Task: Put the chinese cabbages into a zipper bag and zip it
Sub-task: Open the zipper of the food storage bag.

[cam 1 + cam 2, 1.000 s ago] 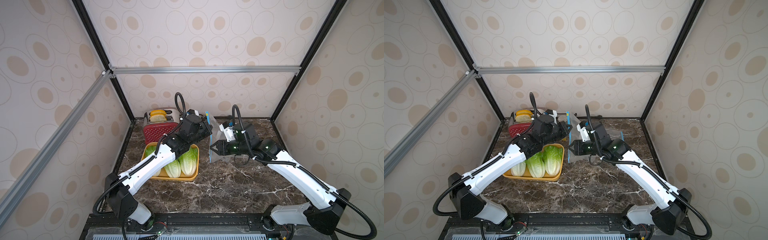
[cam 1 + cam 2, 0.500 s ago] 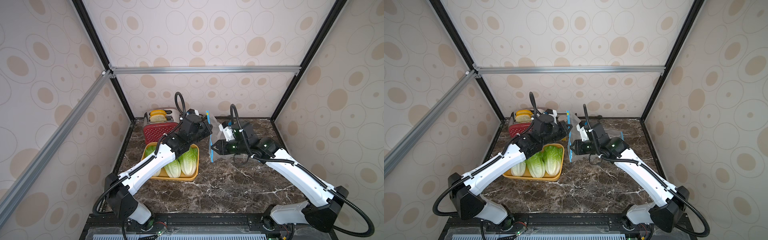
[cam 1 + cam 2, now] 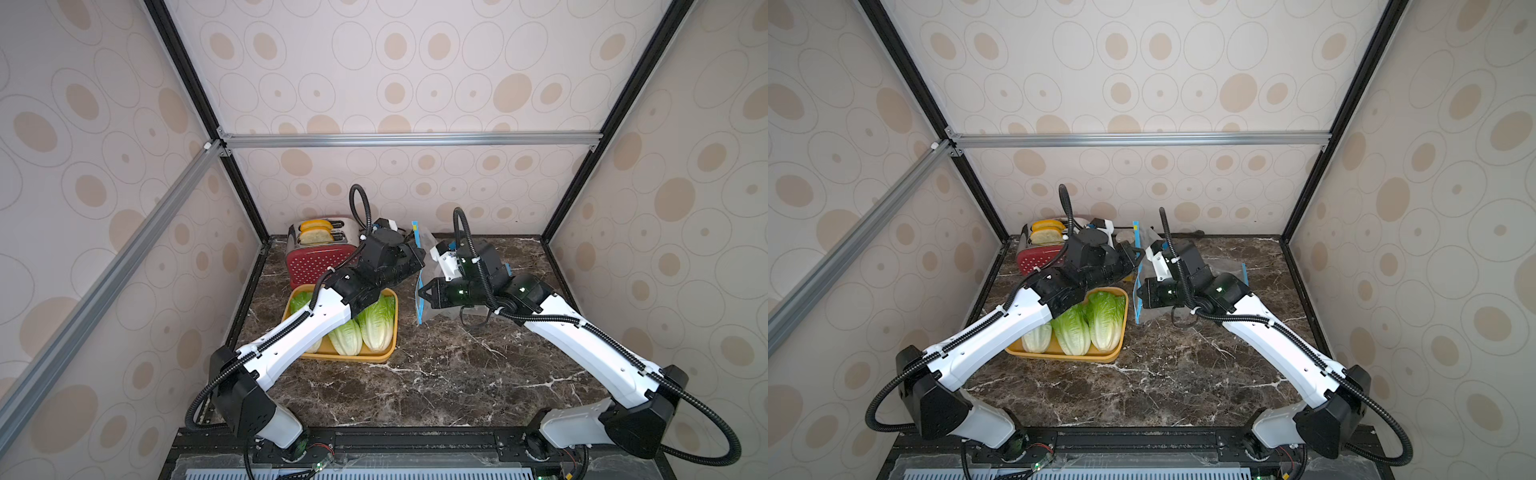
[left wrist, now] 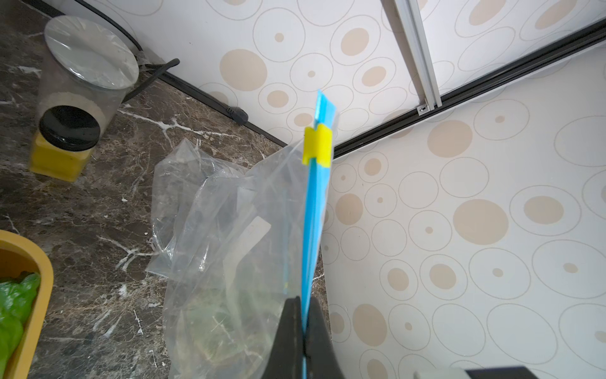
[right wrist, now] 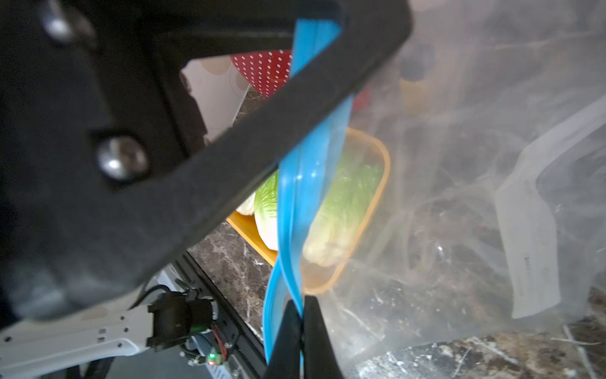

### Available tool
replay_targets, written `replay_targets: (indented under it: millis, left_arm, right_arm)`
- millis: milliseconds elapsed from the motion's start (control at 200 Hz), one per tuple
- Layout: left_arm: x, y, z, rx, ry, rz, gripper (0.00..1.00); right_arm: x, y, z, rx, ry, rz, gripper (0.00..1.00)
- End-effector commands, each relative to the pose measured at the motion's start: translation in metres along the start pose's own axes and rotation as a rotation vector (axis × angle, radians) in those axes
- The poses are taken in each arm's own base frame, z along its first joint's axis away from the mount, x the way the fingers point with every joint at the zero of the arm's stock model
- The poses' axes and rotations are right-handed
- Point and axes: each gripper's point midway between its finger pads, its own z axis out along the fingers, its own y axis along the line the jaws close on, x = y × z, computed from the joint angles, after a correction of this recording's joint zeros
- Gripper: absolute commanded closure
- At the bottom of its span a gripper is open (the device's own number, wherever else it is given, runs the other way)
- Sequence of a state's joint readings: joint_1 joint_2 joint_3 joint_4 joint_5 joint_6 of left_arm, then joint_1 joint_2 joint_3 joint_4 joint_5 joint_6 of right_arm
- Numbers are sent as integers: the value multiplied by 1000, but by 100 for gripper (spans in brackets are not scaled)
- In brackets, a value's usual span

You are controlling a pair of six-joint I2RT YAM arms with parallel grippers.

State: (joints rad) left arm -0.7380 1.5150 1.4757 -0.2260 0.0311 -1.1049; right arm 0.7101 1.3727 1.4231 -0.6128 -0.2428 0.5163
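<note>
While all three frilly green, white-ribbed chinese cabbages [image 3: 365, 328] lie in the yellow plastic tray [image 3: 349, 358], nothing is bagged or zipped. The clear plastic zipper bag [image 4: 229, 249] stands raised just beside the tray, with the left gripper [image 4: 303, 303] pinched tight on its blue seal strip [image 4: 313, 229] and the right gripper [image 5: 301, 303] clamped closed on the same strip elsewhere. Both top views hide the pinches; they and left wrist view show the yellow slider [image 4: 317, 146] near the strip's end, right wrist view alone the strip's two lips seemingly apart.
</note>
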Motion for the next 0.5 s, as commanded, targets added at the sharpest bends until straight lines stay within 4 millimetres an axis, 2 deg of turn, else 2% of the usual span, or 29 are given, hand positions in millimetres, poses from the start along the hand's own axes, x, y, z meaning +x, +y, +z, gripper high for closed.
replay_targets:
  millis: [0,50,115,230,315,496]
  left_arm:
    - [-5,-12,-9,20,-17,-6,100]
    - [-3,-12,-9,24,-9,3,99]
    - [-2,-13,-10,30,4,20,80]
    - [-1,-16,-19,36,30,120,56]
    - [0,-10,-27,23,55,188,50]
    - [22,-5,-46,46,167,309,46]
  right_arm:
    - [-2,5,-5,-8,-19,-2,100]
    - [-3,3,-8,2,-26,2,100]
    - [-3,0,-13,24,-35,14,100]
    - [-1,-7,-26,80,-36,37,100]
    - [0,-10,-34,108,-32,49,100]
    - [-1,-11,-48,133,-46,48,100]
